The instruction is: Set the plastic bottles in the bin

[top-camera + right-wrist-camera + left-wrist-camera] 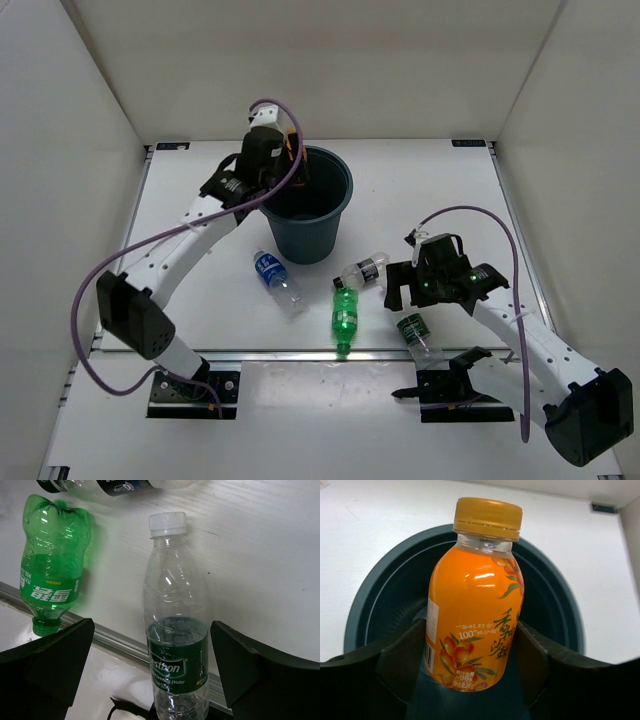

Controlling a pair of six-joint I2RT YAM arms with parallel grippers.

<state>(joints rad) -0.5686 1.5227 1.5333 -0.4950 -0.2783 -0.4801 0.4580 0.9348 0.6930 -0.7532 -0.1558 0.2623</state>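
Note:
My left gripper (283,150) is letting go of the stubby orange bottle (475,615), which is upright over the open mouth of the dark teal bin (380,585); the bottle also shows at the bin's far rim (293,148). My right gripper (151,640) is open, with gaps either side of a clear bottle with a dark green label (175,635) at the table's near edge (415,333). A green bottle (344,318) lies to its left. A clear bottle with a blue label (275,278) and another dark-labelled clear bottle (362,270) lie in front of the bin (308,215).
A metal strip (120,642) runs along the table's near edge, under the dark-green-labelled bottle. The arm base mounts (450,385) sit below it. White walls enclose the table on three sides.

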